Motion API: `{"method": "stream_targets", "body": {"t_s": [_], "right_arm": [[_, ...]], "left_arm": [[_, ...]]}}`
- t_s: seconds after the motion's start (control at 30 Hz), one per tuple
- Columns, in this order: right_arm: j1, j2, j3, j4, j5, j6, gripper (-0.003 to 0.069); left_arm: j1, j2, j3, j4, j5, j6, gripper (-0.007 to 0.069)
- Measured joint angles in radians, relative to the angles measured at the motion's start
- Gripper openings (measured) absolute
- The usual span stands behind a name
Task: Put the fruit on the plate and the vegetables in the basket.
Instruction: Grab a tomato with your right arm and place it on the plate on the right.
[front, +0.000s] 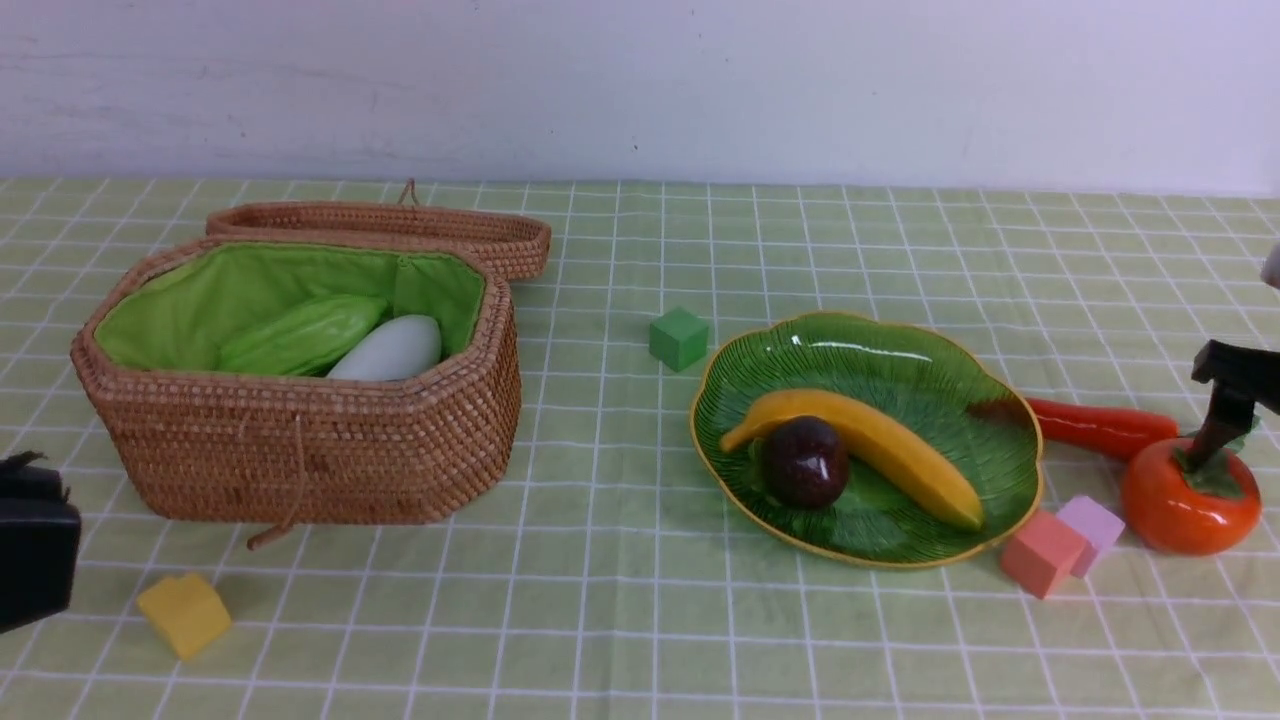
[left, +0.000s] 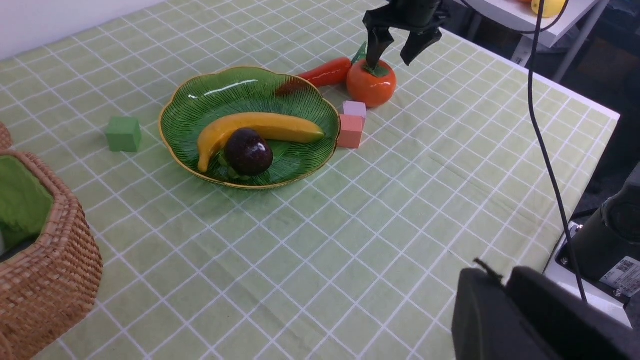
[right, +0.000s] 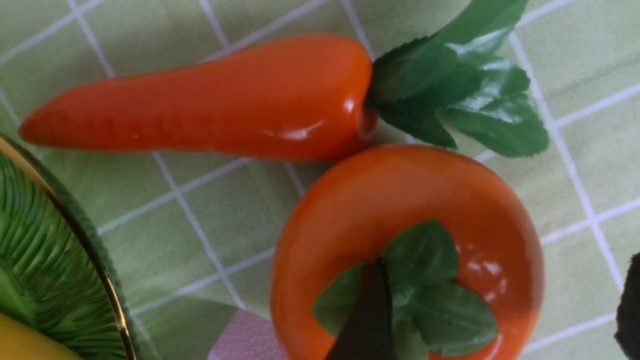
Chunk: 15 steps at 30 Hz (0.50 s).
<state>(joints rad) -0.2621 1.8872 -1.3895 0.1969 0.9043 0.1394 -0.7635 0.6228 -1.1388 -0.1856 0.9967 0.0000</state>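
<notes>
On the table (front: 620, 620), far right, the right gripper (left: 391, 60) hangs spread wide, one finger (right: 367, 320) on the calyx of the persimmon (front: 1190, 505), which sits outside the plate (front: 880, 360). Closing off-centre, it could squirt the glossy fruit into the touching carrot (front: 1100, 428).

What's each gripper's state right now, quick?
Left gripper: looks closed, holding nothing.
Right gripper: open, one finger over the top of the persimmon, the other out past its side, not gripping it.
</notes>
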Motion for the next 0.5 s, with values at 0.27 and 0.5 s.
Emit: {"method": "stream_targets", "body": {"t_s": [0.27,0.5], "right_arm": [[-0.038,0.055,-0.001,0.197,-0.024,-0.130,0.0598],[-0.038,0.080,-0.004,0.287,-0.005,-0.201,0.0594]], "left_arm": [[0.000,0.000,0.000,0.000,0.001,0.000,0.0071],[0.000,0.000,0.000,0.000,0.001,0.000,0.0076]]}}
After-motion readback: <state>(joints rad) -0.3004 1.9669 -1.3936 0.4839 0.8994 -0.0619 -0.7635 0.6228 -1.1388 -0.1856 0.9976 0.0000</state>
